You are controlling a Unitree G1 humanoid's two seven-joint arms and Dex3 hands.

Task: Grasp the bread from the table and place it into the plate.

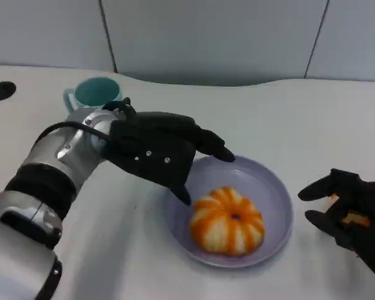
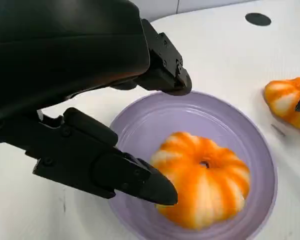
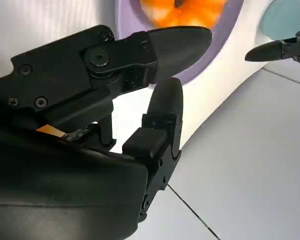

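A round orange-and-white bread (image 1: 228, 220) (image 2: 205, 180) lies inside the lilac plate (image 1: 269, 178) (image 2: 155, 120), near the plate's middle. My left hand (image 1: 156, 150) (image 2: 90, 100) hovers over the plate's left rim with its fingers spread and nothing in them; one fingertip is close beside the bread. My right hand (image 1: 353, 215) (image 3: 115, 100) sits to the right of the plate, fingers apart, over a second orange bread (image 1: 356, 219) (image 2: 285, 97) that lies on the table. The right wrist view catches the plate (image 3: 225, 35) and the bread (image 3: 180, 12) beyond the fingers.
A teal cup (image 1: 95, 94) (image 3: 290, 20) stands behind my left forearm at the back left. A black round hole (image 1: 1, 90) marks the table's far left. White tabletop stretches in front of and behind the plate.
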